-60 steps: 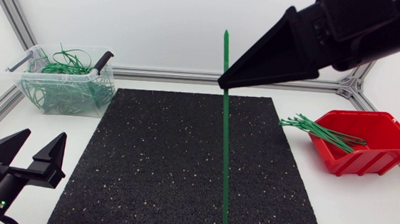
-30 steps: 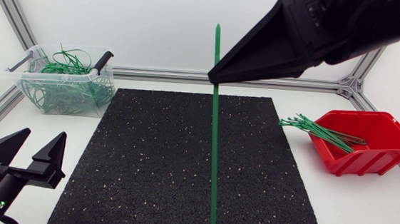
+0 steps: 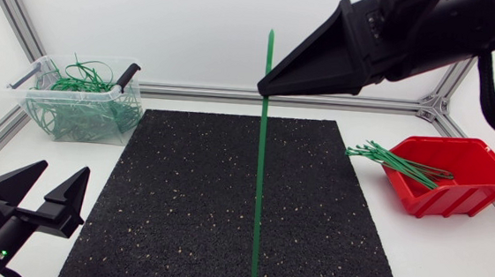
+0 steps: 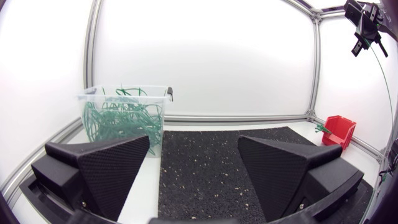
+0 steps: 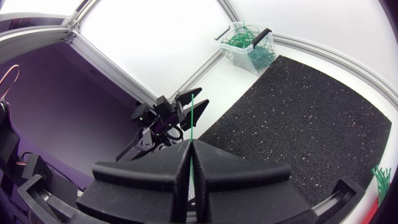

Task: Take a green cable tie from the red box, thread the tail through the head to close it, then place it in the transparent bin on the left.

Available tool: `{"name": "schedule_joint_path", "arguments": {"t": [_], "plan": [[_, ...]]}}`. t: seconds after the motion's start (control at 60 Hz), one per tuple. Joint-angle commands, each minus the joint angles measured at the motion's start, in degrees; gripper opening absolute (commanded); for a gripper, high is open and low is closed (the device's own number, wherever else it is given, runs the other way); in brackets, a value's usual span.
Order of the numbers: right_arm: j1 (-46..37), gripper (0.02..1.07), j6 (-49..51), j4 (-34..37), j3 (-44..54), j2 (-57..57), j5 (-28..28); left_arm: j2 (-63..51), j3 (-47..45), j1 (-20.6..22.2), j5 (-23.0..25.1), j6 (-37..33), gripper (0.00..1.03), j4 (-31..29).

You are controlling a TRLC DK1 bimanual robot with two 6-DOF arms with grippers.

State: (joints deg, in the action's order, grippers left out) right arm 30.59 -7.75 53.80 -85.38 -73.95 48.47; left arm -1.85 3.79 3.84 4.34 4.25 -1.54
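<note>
- Right end effector: shut on one green cable tie, pinched near the tie's upper end, high over the far edge of the black mat.
- Green cable tie: hung upright and straight, with a short tip above the fingers and the long part dropping in front of the mat. It was still an open strip, with no loop made.
- Change logged: within the last second I saw the right arm carry the tie leftward, from right of the mat's middle to about its middle line.
- Left end effector: fingers spread wide and holding nothing, low at the near left corner of the bench. It had edged slightly rightward.
- Red box: at the right, with spare ties jutting over its left rim.
- Transparent bin: far left, with closed ties inside.
- Reading: I judged the pick complete. The tie was being brought within the left arm's reach for threading, and the binning was not yet begun.
</note>
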Motion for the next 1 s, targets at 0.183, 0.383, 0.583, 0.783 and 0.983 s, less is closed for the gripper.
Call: {"name": "schedule_joint_path", "arguments": {"t": [0.183, 0.383, 0.583, 0.783, 0.983], "plan": [[-1.4, 0.07, 0.8, -2.2, 5.0, -0.6, 0.9, -10.4, 9.2, -0.1, 7.5, 6.2, 0.99, -4.5], [-1.4, 0.07, 1.4, -4.7, 7.4, -0.5, 0.9, -16.4, 16.2, 0.4, 15.8, 9.5, 0.99, -7.9], [-1.2, 0.07, 2.0, -6.3, 9.4, -1.0, 1.3, -20.8, 20.3, 5.6, 21.7, 13.0, 0.99, -9.3], [-1.3, 0.07, 2.2, -8.5, 11.5, -1.5, 1.9, -24.3, 22.1, 14.3, 22.4, 15.0, 0.99, -8.7], [-1.7, 0.07, 1.2, -13.2, 16.1, -2.0, 2.2, -27.4, 23.5, 16.9, 22.4, 15.6, 0.99, -7.3]]}}
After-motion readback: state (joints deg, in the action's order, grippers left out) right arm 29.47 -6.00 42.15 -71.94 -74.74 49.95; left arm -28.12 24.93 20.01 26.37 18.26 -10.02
